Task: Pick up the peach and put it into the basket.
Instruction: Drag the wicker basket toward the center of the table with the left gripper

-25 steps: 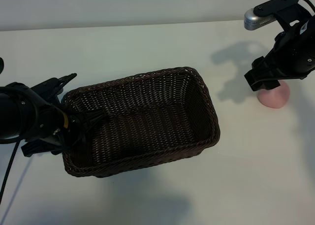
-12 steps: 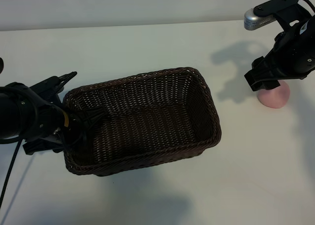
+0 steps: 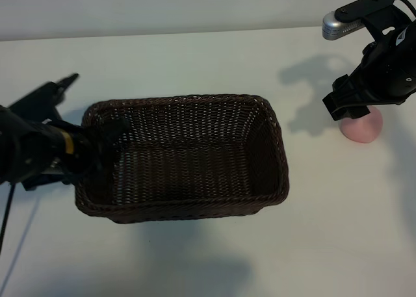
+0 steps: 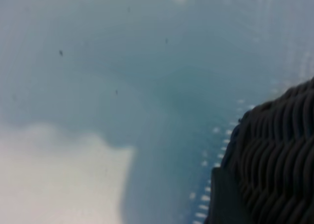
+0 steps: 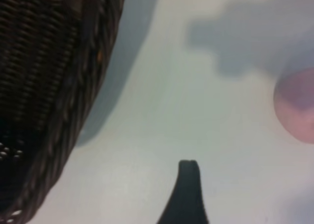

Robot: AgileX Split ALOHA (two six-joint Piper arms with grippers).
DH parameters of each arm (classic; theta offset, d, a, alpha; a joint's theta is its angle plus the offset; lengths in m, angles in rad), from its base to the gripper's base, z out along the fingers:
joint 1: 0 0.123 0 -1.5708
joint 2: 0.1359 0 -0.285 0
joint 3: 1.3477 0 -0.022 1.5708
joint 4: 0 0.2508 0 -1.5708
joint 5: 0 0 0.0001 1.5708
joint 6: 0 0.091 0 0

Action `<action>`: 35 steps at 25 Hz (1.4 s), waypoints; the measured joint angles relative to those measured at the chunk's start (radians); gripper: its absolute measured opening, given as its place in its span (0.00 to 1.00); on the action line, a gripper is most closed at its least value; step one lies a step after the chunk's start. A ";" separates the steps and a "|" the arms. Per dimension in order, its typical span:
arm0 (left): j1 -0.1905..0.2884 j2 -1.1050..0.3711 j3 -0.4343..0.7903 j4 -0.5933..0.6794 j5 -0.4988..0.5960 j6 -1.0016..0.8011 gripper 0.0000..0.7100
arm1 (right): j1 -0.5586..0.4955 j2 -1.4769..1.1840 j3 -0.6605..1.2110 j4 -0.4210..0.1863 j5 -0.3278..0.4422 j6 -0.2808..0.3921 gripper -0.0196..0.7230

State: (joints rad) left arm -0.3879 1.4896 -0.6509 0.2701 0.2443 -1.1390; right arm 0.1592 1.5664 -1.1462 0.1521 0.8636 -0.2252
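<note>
The dark brown wicker basket [image 3: 185,180] is being lifted by its left end in the middle of the table, also seen in the right wrist view [image 5: 44,62]. My left gripper [image 3: 92,118] straddles its left wall, one finger inside and one outside, closed on the rim. In the left wrist view a dark finger [image 4: 223,199] lies against the weave [image 4: 274,155]. The pale pink peach [image 3: 364,129] sits on the table at the far right, partly hidden. My right gripper [image 3: 355,110] hangs open just above it, holding nothing. In the right wrist view one finger [image 5: 189,189] shows, with the peach [image 5: 297,106] off to its side.
The white table [image 3: 195,56] runs to a pale wall at the back. A black cable [image 3: 8,219] hangs from the left arm near the front left. The right arm's silver-capped wrist [image 3: 338,25] stands above the peach.
The basket has turned with my left gripper: its left end rose and swung toward the back, so it is now square to the table's edge. The right arm and the peach have not moved.
</note>
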 joint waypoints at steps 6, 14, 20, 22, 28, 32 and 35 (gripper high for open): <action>0.046 -0.082 0.000 0.001 0.002 0.008 0.51 | 0.000 0.000 0.000 0.000 0.000 0.000 0.83; 0.066 -0.134 0.001 0.000 -0.034 0.007 0.51 | 0.000 0.000 0.000 0.000 0.000 0.000 0.83; 0.066 -0.141 0.001 -0.007 -0.093 0.010 0.51 | 0.000 0.000 0.000 0.000 0.000 0.001 0.83; 0.066 -0.148 0.001 -0.009 -0.119 0.012 0.51 | 0.000 0.000 0.000 0.000 0.000 0.001 0.83; 0.066 -0.160 0.001 -0.026 -0.154 0.015 0.51 | 0.000 0.000 0.000 0.000 0.000 0.001 0.83; 0.066 -0.171 0.001 -0.025 -0.178 0.018 0.51 | 0.000 0.000 0.000 0.000 0.000 0.002 0.83; 0.066 -0.188 0.001 -0.024 -0.221 0.017 0.51 | 0.000 0.000 0.000 0.000 0.000 0.003 0.83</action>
State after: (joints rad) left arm -0.3217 1.3015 -0.6498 0.2462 0.0231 -1.1221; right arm 0.1592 1.5664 -1.1462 0.1521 0.8636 -0.2223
